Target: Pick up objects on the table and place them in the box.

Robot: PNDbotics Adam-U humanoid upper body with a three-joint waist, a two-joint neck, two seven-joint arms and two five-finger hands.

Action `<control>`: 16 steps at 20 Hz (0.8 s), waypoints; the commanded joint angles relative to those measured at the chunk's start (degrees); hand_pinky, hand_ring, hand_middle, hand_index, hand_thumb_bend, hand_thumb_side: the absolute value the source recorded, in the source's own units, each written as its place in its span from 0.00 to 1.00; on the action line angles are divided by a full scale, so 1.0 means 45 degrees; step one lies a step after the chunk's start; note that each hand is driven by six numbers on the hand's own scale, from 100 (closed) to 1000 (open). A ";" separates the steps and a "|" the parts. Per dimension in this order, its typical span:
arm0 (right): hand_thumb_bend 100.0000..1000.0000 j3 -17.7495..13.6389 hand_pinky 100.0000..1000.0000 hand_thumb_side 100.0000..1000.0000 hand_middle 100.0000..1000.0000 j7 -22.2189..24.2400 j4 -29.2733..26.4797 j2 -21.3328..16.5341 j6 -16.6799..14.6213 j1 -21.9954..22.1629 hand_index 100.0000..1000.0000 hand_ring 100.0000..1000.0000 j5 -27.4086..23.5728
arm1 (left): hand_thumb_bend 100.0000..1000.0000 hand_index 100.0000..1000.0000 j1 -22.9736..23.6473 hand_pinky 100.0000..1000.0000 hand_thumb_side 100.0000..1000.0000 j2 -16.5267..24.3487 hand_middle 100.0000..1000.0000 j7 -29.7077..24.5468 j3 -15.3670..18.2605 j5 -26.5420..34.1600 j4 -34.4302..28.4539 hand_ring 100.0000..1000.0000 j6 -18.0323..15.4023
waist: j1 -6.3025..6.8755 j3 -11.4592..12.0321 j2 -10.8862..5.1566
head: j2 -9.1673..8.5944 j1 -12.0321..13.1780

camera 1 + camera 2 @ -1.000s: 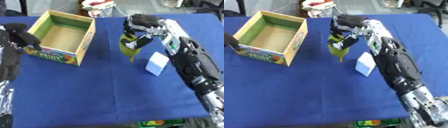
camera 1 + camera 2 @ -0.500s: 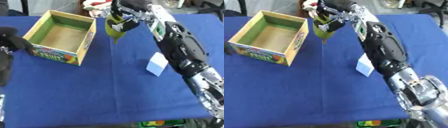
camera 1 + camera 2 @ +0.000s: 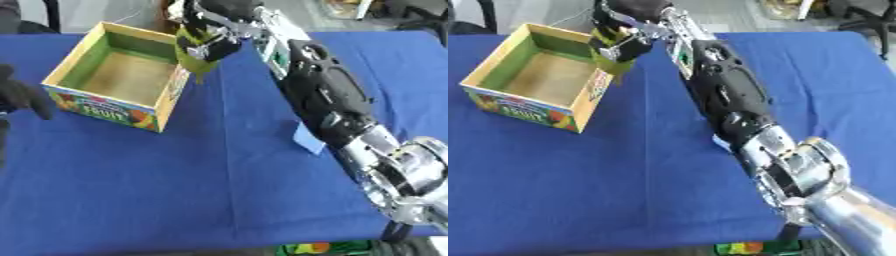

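While the right arm point(image 3: 350, 125) runs up the right side of the cloth point(image 3: 201, 190), we see it covering most of a pale blue block point(image 3: 306, 140) on the blue cloth near the forearm; only a corner of the block shows in the left eye view. Left hand point(image 3: 17, 95) sits at the left edge, beside the box's near-left corner, not touching it as far as we can tell; its fingers look relaxed, holding nothing. Box point(image 3: 105, 107) is open-topped, green inside, brown floor, fruit print on the near wall, nothing visible inside. Further back, right hand point(image 3: 627, 25) has its fingers curled round a yellow-green pear-like fruit, which hangs below the hand, off the cloth, at the box's far-right wall, its lower tip overlapping that rim.
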 commanded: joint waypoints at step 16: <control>0.00 -0.0319 0.75 0.12 0.58 -0.0805 0.0098 0.0764 0.0375 -0.0052 0.70 0.65 0.1313 | 0.00 0.69 -0.0497 0.36 0.72 -0.0182 0.35 -0.0300 -0.0320 0.0469 -0.0258 0.47 0.0150 | -0.0022 0.1002 -0.0262 | -0.0095 -0.0671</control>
